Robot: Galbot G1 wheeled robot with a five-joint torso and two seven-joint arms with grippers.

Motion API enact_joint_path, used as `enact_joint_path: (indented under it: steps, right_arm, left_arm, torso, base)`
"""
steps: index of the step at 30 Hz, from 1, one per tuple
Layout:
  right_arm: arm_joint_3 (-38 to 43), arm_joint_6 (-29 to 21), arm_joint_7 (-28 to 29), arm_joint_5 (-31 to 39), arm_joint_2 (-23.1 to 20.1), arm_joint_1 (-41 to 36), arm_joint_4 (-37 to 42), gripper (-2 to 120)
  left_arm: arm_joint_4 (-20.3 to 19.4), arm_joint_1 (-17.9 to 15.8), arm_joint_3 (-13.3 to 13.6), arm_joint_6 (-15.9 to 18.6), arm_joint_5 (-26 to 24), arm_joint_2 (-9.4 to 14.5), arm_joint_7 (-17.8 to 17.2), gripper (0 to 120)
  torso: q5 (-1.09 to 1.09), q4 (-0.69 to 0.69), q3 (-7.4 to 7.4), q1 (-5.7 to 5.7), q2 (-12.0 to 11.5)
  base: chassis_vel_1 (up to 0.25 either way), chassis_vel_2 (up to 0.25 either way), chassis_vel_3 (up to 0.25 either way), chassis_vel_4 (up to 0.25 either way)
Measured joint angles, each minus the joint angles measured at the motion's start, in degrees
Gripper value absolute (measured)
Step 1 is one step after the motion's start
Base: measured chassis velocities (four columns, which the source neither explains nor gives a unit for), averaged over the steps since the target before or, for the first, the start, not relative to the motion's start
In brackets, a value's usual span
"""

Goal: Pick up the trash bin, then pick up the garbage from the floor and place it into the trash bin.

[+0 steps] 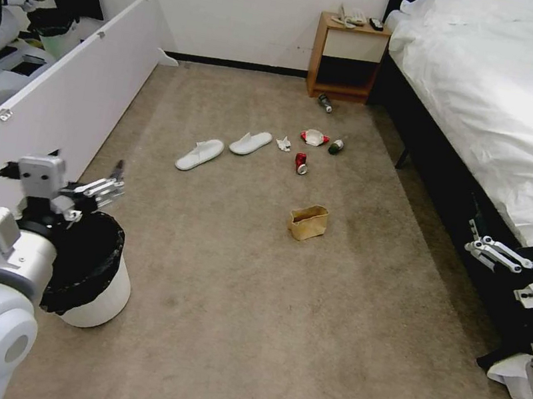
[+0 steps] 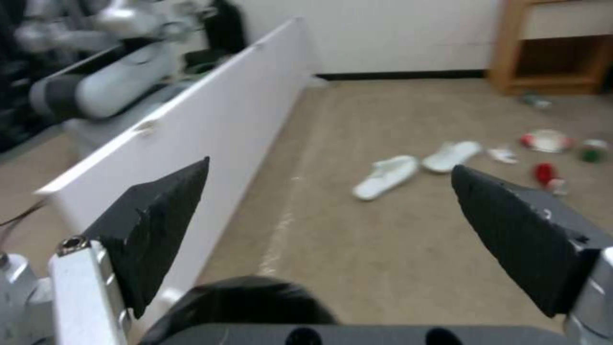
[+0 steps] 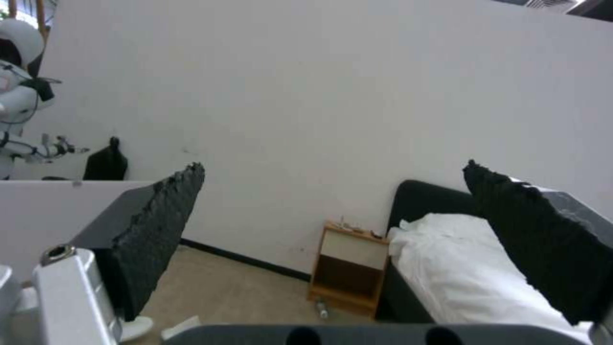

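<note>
Left gripper point(image 1: 106, 186) spread wide above the trash bin point(image 1: 96, 294).
Its arm hides the bin's left rim (right gripper point(image 1: 494, 252) released beside the bed point(image 1: 499, 95)).

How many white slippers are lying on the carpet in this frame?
2. One slipper lies nearer the white panel; the other slipper sits just beyond it, beside the crumpled tissue. Neither is hidden.
</note>
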Motion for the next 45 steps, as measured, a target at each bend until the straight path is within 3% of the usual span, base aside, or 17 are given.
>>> enact_joint_path:
  steps: [3, 4, 9, 15, 17, 20, 28, 45]
  right_arm:
    - [-0.06, 0.0, -0.01, -0.02, 0.01, -0.03, 0.01, 100]
    - [-0.09, 0.0, -0.02, -0.05, -0.02, -0.06, 0.07, 100]
    - [-0.12, 0.0, -0.03, -0.07, -0.18, -0.16, 0.12, 100]
    - [-0.22, 0.07, -0.13, -0.13, -0.07, -0.45, 0.0, 100]
    - [-0.22, 0.07, -0.13, -0.13, -0.07, -0.45, 0.0, 100]
    - [-0.21, 0.2, -0.17, -0.12, -0.13, -0.41, -0.26, 100]
    - [-0.19, 0.21, -0.19, -0.07, -0.07, -0.37, -0.34, 100]
    - [0.26, 0.31, -0.19, 0.11, 0.0, -0.59, -0.43, 100]
  left_arm:
    - [-0.02, 0.21, 0.0, 0.19, -0.46, -0.1, -1.82, 100]
    - [-0.02, 0.71, 0.01, 0.25, -1.32, -0.32, -4.77, 100]
    - [-0.02, 1.71, 0.02, 0.24, -3.28, -0.77, -10.23, 100]
    - [0.13, 1.94, -0.47, 0.03, -7.0, -0.54, -14.78, 100]
    - [0.13, 1.94, -0.47, 0.03, -7.0, -0.54, -14.78, 100]
    - [2.41, 1.73, -1.0, -0.14, -12.0, -0.51, -19.54, 100]
    - [4.29, 0.96, -0.63, -0.2, -13.12, -1.1, -21.35, 100]
    - [10.1, -2.72, -0.13, -0.3, -18.4, -1.98, -32.29, 100]
  torso:
    - [0.01, 0.0, 0.0, 0.0, 0.0]
    - [0.01, -0.01, 0.0, 0.0, 0.0]
    - [0.01, -0.01, 0.0, 0.0, 0.0]
    - [0.01, -0.01, 0.0, 0.0, 0.0]
    - [0.01, -0.01, 0.0, 0.0, 0.0]
    - [0.01, -0.01, 0.0, 0.0, 0.0]
    - [0.01, -0.01, 0.0, 0.0, 0.0]
    - [0.01, -0.01, 0.0, 0.0, 0.0]
  base:
    - [0.0, 0.0, 0.0, 0.0]
    - [0.0, 0.0, 0.0, 0.0]
    - [0.0, 0.0, 0.0, 0.0]
    - [0.0, 0.0, 0.0, 0.0]
    - [0.0, 0.0, 0.0, 0.0]
    - [0.0, 0.0, 0.0, 0.0]
    - [0.0, 0.0, 0.0, 0.0]
    - [0.0, 0.0, 0.0, 0.0]
